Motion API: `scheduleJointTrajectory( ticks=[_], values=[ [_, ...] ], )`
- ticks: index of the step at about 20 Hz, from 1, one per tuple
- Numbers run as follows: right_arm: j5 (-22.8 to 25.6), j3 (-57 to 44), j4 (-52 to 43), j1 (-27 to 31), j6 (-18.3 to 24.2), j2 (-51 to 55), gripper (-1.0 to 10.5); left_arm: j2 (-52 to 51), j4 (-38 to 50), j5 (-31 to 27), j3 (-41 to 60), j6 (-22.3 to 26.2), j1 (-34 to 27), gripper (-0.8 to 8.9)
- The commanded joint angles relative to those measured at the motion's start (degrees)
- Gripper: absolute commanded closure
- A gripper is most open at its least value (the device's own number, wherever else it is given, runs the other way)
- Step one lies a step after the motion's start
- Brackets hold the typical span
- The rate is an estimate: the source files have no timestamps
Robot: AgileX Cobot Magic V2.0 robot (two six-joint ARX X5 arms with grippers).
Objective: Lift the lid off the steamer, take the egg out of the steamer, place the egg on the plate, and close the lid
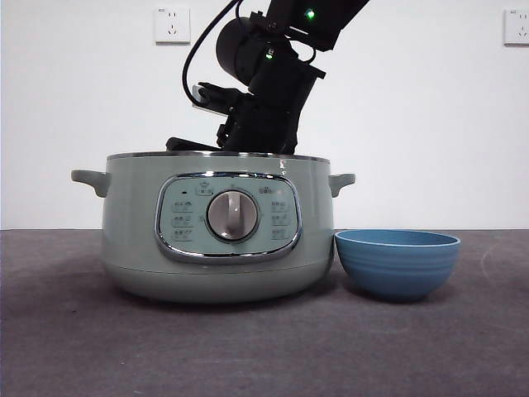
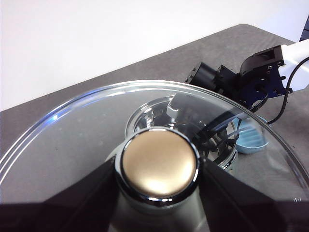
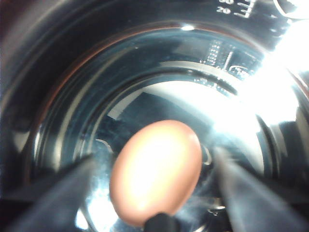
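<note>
Right wrist view looks straight down into the shiny steel bowl of the steamer, where the smooth, pale brown egg (image 3: pixel 155 174) lies on the bottom between the right gripper's (image 3: pixel 154 193) two black jaws, which stand apart on either side of it and do not yet press it. The egg looks light, hard-shelled, brittle and slippery, so it probably wants a gentle squeeze across its middle. Graduation marks and the numerals "20" and "30" can be read high on the inner wall. The left gripper (image 2: pixel 157 169) is clamped on the knob of the round, chrome-rimmed glass lid (image 2: pixel 72 145), held up clear of the large sage-green electric steamer (image 1: pixel 132 223). The small ridged blue bowl serving as the plate (image 1: pixel 397 265) stands just beside the steamer; the panel's icons are too small to read.
</note>
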State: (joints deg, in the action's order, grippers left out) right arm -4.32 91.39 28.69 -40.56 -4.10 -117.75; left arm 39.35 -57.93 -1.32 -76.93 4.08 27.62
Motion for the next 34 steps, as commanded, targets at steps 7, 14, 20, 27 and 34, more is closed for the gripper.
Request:
scheduleJointTrajectory(
  ticks=[7,14,20,27,34],
  values=[
    [-0.2,0.0,-0.6,-0.2,-0.6,-0.5,9.6,-0.6,2.1,0.1,-0.9,0.6,0.2,8.22],
    [0.6,0.0,1.3,-0.2,0.2,13.6,9.6,-0.5,2.6,0.1,-0.9,0.5,0.2,8.22],
    [10.8,0.0,18.3,4.1,4.6,32.0,9.6,-0.5,2.7,0.2,-0.9,0.5,0.2,8.22],
    [3.1,-4.7,25.3,15.0,6.1,33.7,9.6,-0.5,2.6,0.3,-0.9,0.5,0.2,8.22],
    [0.3,-22.4,11.9,18.2,6.7,33.6,9.6,-0.5,2.6,0.3,-0.9,0.5,0.2,8.22]
  ],
)
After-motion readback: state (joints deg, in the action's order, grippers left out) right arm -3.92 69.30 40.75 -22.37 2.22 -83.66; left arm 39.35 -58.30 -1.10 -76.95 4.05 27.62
